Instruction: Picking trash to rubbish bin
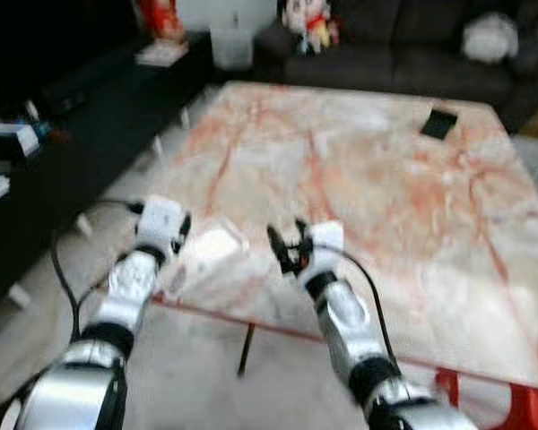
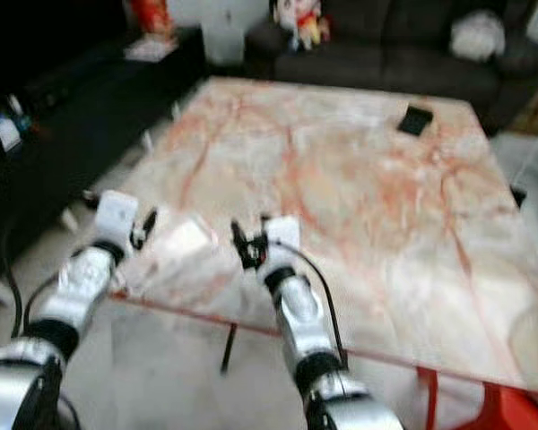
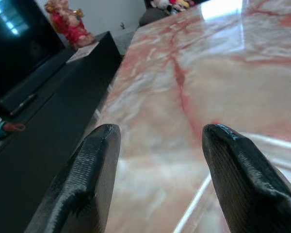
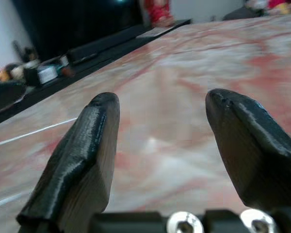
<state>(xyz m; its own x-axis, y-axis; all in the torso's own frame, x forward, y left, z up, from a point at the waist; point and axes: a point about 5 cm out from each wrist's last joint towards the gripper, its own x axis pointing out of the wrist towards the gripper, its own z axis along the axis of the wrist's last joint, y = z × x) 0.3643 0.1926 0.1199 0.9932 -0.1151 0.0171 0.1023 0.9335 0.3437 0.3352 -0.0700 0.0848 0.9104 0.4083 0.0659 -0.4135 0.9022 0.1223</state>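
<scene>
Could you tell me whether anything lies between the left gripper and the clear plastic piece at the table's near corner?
Nothing visible does. The left gripper, fingers open, is right beside the clear plastic piece on the marble table, with bare tabletop between them.

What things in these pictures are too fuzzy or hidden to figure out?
- Pale clear piece near the table's front edge: blurred in the eye views, so what it is stays unclear.
- Small dark flat thing at the far side: too small to identify.
- Toys on the sofa: blurred and cut by the top edge.
- Marble table: its right corner is cut off.
</scene>
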